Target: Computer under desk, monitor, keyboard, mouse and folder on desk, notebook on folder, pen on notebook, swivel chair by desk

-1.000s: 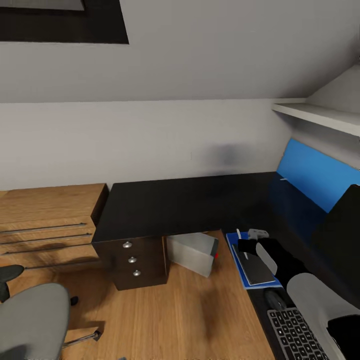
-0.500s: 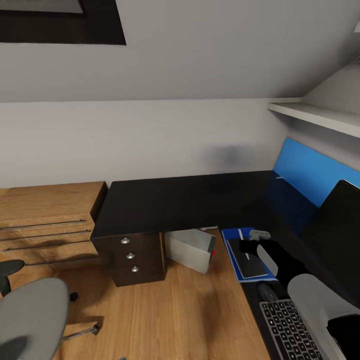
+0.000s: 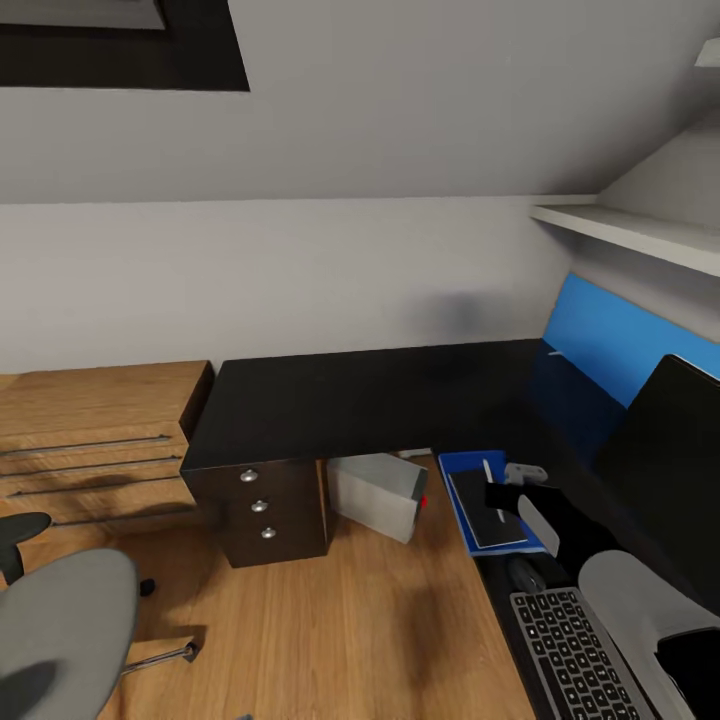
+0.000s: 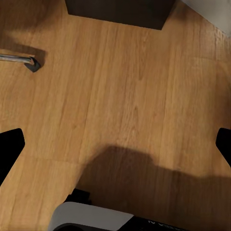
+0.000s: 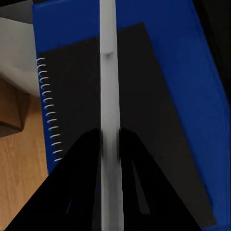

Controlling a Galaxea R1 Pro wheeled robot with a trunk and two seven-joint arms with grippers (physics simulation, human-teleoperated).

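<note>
On the black desk (image 3: pixel 350 400) the blue folder (image 3: pixel 455 468) lies at the near edge, and the dark notebook (image 3: pixel 482 518) sits on top of it. My right gripper (image 3: pixel 503 496) is just above the notebook, shut on the white pen (image 3: pixel 489 478). In the right wrist view the pen (image 5: pixel 109 72) runs lengthwise over the notebook (image 5: pixel 149 120) and folder (image 5: pixel 187 57), between the black fingers (image 5: pixel 86 163). The keyboard (image 3: pixel 570 650), a partly hidden mouse (image 3: pixel 522 574) and the monitor (image 3: pixel 665 460) are on the desk. The computer (image 3: pixel 378 493) stands under it. The swivel chair (image 3: pixel 60 630) is near left. My left gripper (image 4: pixel 115 149) hangs open over the floor.
A light wooden drawer unit (image 3: pixel 90 440) stands left of the desk's drawers (image 3: pixel 258 505). A large blue panel (image 3: pixel 610 350) leans against the right wall under a white shelf (image 3: pixel 630 230). A chair leg with a caster (image 4: pixel 21 60) lies on the wood floor (image 3: pixel 350 620).
The head view has swung a little, so the desk and its things sit further left in the picture. My right gripper stays over the notebook, still holding the pen.
</note>
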